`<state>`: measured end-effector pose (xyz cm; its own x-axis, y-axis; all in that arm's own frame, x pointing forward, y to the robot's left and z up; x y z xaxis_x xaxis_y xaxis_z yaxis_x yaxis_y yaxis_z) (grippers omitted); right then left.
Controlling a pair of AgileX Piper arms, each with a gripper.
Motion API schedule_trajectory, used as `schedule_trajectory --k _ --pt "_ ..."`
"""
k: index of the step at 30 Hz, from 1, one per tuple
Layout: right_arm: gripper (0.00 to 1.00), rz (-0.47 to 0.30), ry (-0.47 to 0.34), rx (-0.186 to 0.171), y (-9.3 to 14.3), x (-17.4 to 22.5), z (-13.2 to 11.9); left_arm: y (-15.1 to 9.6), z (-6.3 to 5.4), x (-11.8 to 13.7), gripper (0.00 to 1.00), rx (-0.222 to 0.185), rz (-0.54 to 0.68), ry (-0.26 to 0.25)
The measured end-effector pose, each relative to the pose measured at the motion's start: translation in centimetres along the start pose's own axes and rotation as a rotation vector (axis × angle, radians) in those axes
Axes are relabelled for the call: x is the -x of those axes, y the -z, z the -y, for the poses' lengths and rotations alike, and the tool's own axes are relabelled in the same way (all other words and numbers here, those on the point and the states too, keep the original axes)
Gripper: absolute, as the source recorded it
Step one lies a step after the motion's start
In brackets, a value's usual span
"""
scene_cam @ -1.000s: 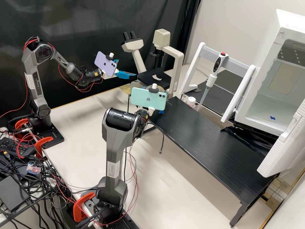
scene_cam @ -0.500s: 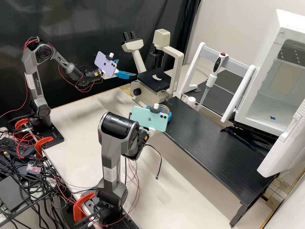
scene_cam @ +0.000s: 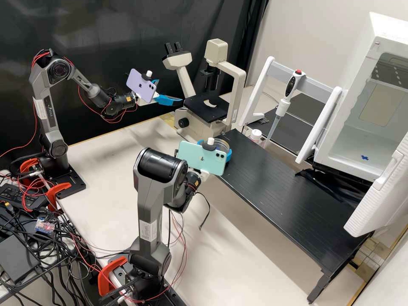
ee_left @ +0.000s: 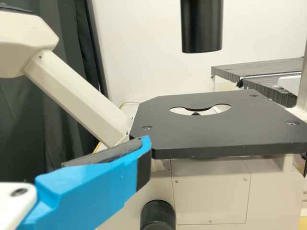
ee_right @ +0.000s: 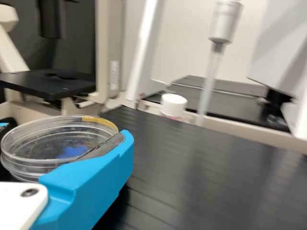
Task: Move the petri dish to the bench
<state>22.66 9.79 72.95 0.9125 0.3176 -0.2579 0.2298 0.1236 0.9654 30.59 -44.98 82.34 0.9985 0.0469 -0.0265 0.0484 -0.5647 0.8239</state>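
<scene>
My right gripper (scene_cam: 216,147) is at the microscope end of the black bench (scene_cam: 280,191), behind the green phone, shut on the clear petri dish (scene_cam: 221,145). In the right wrist view the dish (ee_right: 53,139) sits level between the fingers of the right gripper (ee_right: 64,132), with a blue patch visible through it. Whether its underside touches the bench cannot be told. Left of the microscope, my left gripper (scene_cam: 170,91) stands open with nothing between its fingers. In the left wrist view, one finger of the left gripper (ee_left: 72,151) shows beside the microscope stage (ee_left: 216,132).
The microscope (scene_cam: 199,123) stands just behind the dish. Beyond the bench are a white-capped bottle (scene_cam: 256,135) and a pipette (scene_cam: 282,106) on a white stand (scene_cam: 265,80). At the right is a white incubator (scene_cam: 361,140) with its door (scene_cam: 378,195) open.
The right gripper has come away from the microscope towards the front with the dish, then shifted slightly right. The microscope stage shows more fully now. The left arm has stayed still.
</scene>
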Motion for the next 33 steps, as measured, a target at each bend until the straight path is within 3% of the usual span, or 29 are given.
schedule_trajectory --k 3,8,17,22,27,30,33 --pt "1.00 -0.025 0.001 0.026 0.6 -0.4 0.1 0.0 0.0 0.0 1.00 0.000 0.000 0.000" --pt "1.00 0.021 -0.011 0.064 0.2 -1.0 0.2 0.0 0.0 0.0 1.00 0.000 0.000 0.000" --pt "1.00 0.053 -0.049 0.062 0.3 -0.8 -0.5 0.0 0.0 0.0 1.00 0.000 0.000 0.000" --pt "1.00 -0.002 -0.086 0.050 1.7 0.8 -1.6 0.0 0.0 0.0 1.00 0.000 0.000 0.000" --pt "1.00 -0.119 -0.158 0.028 4.1 3.9 -3.3 0.0 0.0 0.0 1.00 0.000 0.000 0.000" --pt "1.00 -0.181 -0.248 0.017 5.6 6.0 -4.5 0.0 0.0 0.0 1.00 0.000 0.000 0.000" --pt "1.00 -0.237 -0.370 -0.024 6.4 8.1 -6.4 0.0 0.0 0.0 1.00 0.000 0.000 0.000"
